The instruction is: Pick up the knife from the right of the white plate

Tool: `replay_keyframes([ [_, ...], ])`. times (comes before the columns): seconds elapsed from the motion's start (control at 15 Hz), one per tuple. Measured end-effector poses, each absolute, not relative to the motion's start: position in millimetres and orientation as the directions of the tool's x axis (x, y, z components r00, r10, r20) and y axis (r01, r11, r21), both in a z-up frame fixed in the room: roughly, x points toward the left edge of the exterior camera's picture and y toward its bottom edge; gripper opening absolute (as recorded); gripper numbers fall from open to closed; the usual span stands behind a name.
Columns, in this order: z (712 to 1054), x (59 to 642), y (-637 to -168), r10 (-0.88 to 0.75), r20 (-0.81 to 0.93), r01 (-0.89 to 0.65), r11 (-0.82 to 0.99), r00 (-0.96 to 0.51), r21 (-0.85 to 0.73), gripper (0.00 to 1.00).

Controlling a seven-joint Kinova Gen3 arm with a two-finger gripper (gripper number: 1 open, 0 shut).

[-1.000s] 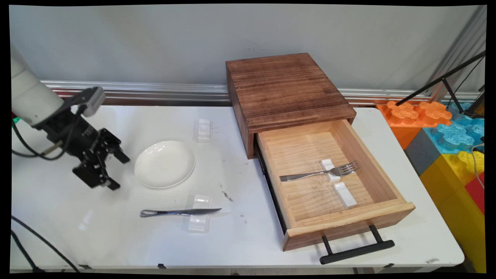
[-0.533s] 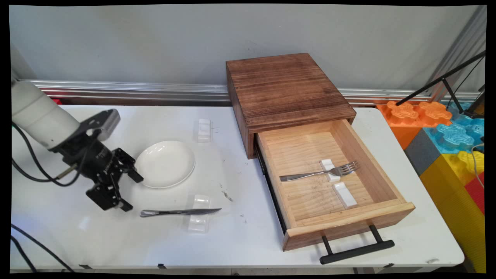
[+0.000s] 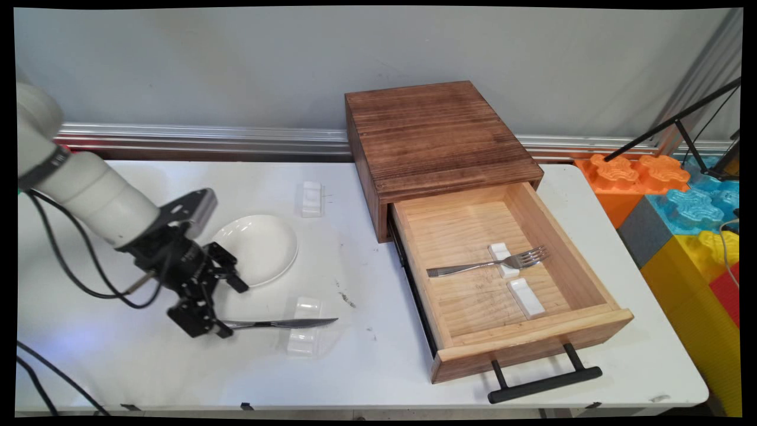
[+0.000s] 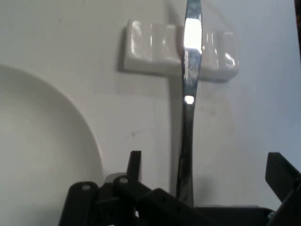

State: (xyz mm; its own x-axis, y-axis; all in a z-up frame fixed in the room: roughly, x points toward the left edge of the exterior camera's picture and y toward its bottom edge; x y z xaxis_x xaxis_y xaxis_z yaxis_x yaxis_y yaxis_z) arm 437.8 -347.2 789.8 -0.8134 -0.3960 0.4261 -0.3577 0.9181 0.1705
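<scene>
Table (image 3: 378,367) first: white, and it carries a dark wooden box (image 3: 434,133) with its pale drawer (image 3: 473,331) pulled right out toward me. I've got a fork (image 3: 488,264) lying in that drawer across a small white cutlery rest (image 3: 501,255), a second rest (image 3: 526,297) just beside it. Over on the left sits my white plate (image 3: 260,245). My gripper (image 3: 227,310) is low at the knife's (image 3: 278,323) handle end, jaws spread wide, handle between them, nothing clamped. From the hand view the knife (image 4: 188,136) runs straight away from me over its white rest (image 4: 155,47), plate (image 4: 37,155) close on one side. Another rest (image 3: 311,198) sits behind the plate.
</scene>
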Motion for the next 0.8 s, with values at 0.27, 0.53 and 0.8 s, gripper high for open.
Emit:
replay_keyframes([
  [0.27, 779, 416, -353, -0.365, 0.428, -0.332, 0.931, -0.826, 0.152, 1.0],
  [0.53, 771, 403, -356, -0.341, 0.415, -0.312, 0.94, -0.843, 0.138, 1.0],
  [0.8, 766, 396, -359, -0.326, 0.403, -0.301, 0.945, -0.855, 0.126, 1.0],
])
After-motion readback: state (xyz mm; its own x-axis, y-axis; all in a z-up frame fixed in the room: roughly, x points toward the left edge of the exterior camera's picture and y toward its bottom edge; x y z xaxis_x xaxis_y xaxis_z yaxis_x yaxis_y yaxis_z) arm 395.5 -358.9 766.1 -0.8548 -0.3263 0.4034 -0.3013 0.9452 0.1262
